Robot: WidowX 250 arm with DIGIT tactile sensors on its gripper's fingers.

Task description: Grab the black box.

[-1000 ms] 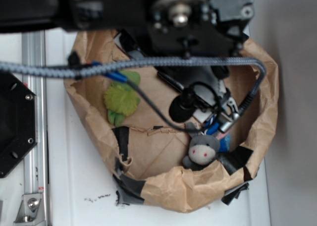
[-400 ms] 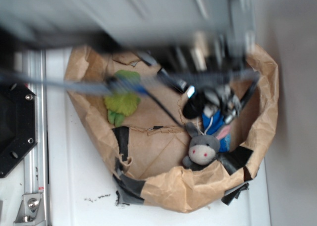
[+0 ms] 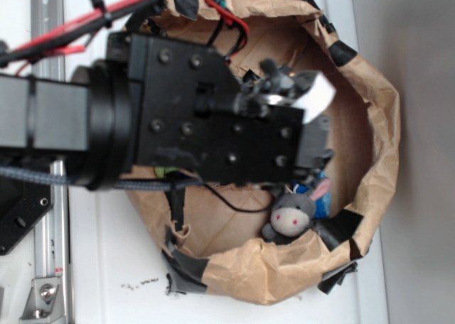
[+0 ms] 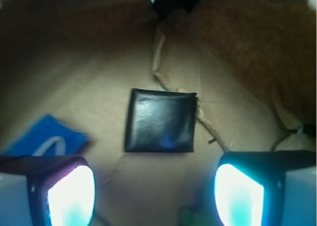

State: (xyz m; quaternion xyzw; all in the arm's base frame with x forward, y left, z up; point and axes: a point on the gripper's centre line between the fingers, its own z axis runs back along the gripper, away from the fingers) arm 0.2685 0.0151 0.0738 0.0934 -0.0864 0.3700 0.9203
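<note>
Though jaws spread, black box (image 4: 160, 120) beyond them.

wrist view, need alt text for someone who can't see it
A flat, glossy black box lies on the brown paper floor of a bag, centred ahead of the open gripper, whose two fingertips glow at the bottom corners with nothing between them. A blue sponge with a white loop lies left of the box, apart from it.

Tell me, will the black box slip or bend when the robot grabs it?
The black box looks glossy, so it might slip between the fingers. Its edges look straight and square, so it probably stays stiff. It lies flat on the paper, so it likely won't roll.
</note>
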